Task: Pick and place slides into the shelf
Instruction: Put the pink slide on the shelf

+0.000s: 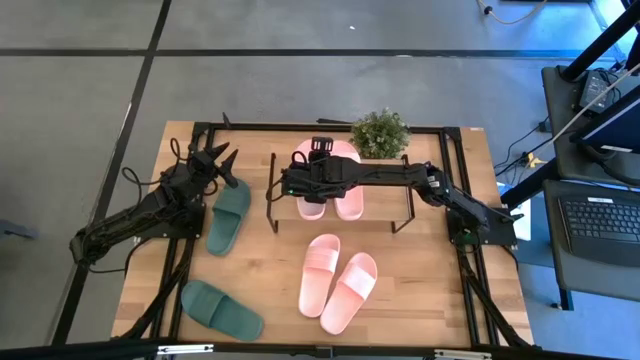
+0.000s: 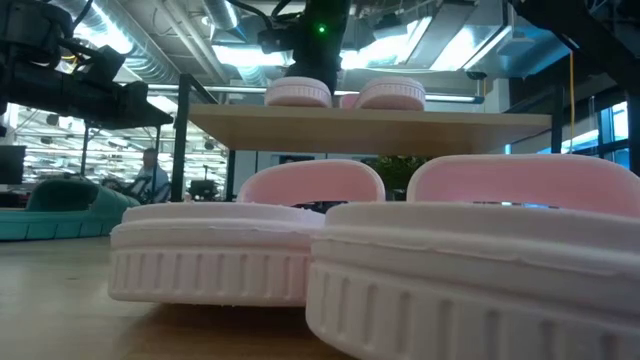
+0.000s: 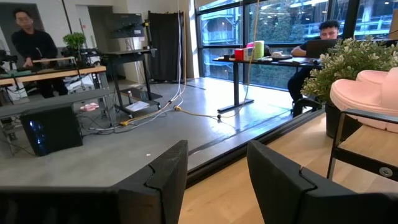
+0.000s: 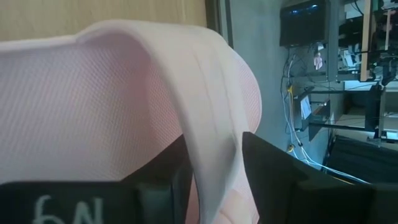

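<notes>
We count four light pink slides: two on the shelf (image 1: 340, 185), namely (image 1: 312, 205) and (image 1: 349, 205), two on the table at (image 1: 320, 261) and (image 1: 349, 292). Dark green slides: two (image 1: 229, 217), (image 1: 221, 310). One potted plant (image 1: 380, 133).

Shelf (image 1: 395, 195) right half free (plant (image 1: 380, 132) behind).
</notes>
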`<state>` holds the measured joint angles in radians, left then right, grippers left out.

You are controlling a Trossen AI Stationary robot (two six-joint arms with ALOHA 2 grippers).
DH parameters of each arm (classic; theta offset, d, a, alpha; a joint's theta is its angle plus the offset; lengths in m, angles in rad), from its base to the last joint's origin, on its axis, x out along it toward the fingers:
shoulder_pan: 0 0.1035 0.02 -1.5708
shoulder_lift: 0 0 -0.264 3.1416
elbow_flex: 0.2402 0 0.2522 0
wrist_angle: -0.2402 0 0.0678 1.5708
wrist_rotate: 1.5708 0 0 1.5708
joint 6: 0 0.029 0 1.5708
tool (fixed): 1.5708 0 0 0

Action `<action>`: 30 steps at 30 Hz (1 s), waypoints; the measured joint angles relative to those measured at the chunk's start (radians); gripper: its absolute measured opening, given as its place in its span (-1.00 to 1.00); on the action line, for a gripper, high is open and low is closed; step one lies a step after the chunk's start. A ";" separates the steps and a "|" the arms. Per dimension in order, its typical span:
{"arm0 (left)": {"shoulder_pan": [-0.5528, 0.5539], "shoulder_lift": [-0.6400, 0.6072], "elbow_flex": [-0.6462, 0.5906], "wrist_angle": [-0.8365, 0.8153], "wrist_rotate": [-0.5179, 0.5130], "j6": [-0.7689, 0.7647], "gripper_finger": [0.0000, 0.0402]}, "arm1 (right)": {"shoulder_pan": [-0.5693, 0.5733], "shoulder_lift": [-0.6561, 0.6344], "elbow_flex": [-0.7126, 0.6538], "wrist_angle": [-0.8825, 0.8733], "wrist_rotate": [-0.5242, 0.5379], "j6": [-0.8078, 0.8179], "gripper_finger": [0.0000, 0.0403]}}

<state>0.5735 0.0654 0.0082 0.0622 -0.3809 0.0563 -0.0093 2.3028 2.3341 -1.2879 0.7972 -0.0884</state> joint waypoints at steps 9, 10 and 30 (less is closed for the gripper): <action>0.000 0.000 0.000 0.000 0.000 0.000 -0.21 | 0.000 0.000 0.000 0.001 0.001 -0.002 -0.31; 0.000 0.000 0.000 0.000 0.000 0.000 -0.21 | 0.001 0.000 0.000 0.001 0.001 -0.002 -0.31; 0.000 0.000 0.000 0.000 0.000 0.000 -0.21 | 0.017 -0.025 0.021 0.006 -0.143 0.120 -0.32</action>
<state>0.5735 0.0651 0.0083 0.0620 -0.3809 0.0559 0.0072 2.2773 2.3554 -1.2820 0.6542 0.0313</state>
